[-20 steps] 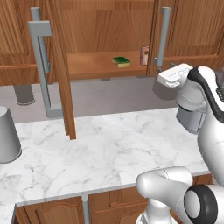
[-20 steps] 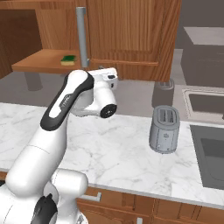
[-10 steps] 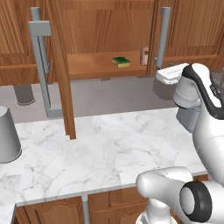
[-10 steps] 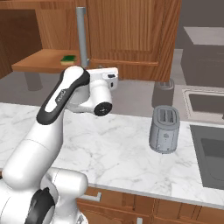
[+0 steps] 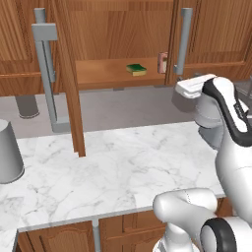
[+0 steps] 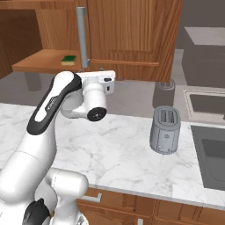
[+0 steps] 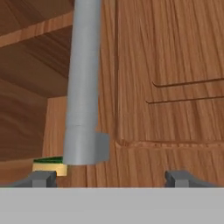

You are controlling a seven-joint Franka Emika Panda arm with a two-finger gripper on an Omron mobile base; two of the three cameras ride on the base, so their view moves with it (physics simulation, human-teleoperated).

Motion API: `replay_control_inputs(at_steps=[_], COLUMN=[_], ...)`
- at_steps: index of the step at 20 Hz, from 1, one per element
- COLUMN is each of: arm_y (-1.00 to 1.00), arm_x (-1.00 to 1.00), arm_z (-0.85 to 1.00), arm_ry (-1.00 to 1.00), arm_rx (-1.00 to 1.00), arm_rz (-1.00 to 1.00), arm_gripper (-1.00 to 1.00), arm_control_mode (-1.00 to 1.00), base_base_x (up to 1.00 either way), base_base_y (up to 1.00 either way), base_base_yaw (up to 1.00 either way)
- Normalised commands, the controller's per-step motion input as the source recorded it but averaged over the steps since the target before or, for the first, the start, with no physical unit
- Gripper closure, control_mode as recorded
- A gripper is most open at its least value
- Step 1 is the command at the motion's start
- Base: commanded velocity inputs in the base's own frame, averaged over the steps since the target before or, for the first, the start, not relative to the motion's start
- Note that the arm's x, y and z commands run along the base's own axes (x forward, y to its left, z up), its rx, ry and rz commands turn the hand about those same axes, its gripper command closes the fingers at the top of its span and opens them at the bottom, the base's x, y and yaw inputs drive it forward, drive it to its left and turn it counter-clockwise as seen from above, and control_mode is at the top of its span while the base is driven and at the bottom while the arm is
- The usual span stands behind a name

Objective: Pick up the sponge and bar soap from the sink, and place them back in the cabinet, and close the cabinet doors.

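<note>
The cabinet (image 5: pixel 113 29) stands open with the sponge (image 5: pixel 136 69) lying flat on its wooden shelf. The bar soap (image 5: pixel 161 62) stands at the shelf's right end, half hidden by the right cabinet door's (image 5: pixel 211 34) edge. The left door (image 5: pixel 66 74) is swung out edge-on. My gripper (image 7: pixel 111 179) is open, its fingertips (image 7: pixel 41 178) wide apart with nothing between them, facing the right door's long grey handle (image 7: pixel 83 87) from close by. A corner of the sponge (image 7: pixel 50 165) shows beside the handle's foot. The sink (image 6: pixel 195 145) lies at the far right of the counter.
A grey toaster (image 6: pixel 165 129) stands on the marble counter (image 5: pixel 113 172) left of the sink. A grey cylinder (image 5: pixel 9 152) sits at the counter's left edge. The left door's handle (image 5: pixel 47 74) juts out over the counter.
The hand has drifted slightly sideways in front of the right door's handle. Doors, sponge and bar soap have not moved.
</note>
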Motion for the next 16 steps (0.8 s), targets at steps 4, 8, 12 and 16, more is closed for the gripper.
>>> replay_control_inputs(at_steps=[4, 8, 12, 16], arm_y=[0.0, 0.0, 0.0, 0.06], arm_x=[-0.64, -0.64, -0.6, -0.51], arm_z=[0.12, 0.18, 0.24, 0.31], arm_ry=[0.0, 0.0, 0.0, 0.06], arm_rx=[0.0, 0.0, 0.0, 0.0], arm_rz=[-0.03, -0.05, -0.09, -0.12], arm_gripper=[-1.0, -1.0, -1.0, -1.0], arm_control_mode=[-1.0, -1.0, -1.0, -1.0], base_base_x=[0.0, 0.0, 0.0, 0.0], base_base_y=[0.0, 0.0, 0.0, 0.0], base_base_yaw=[0.0, 0.0, 0.0, 0.0])
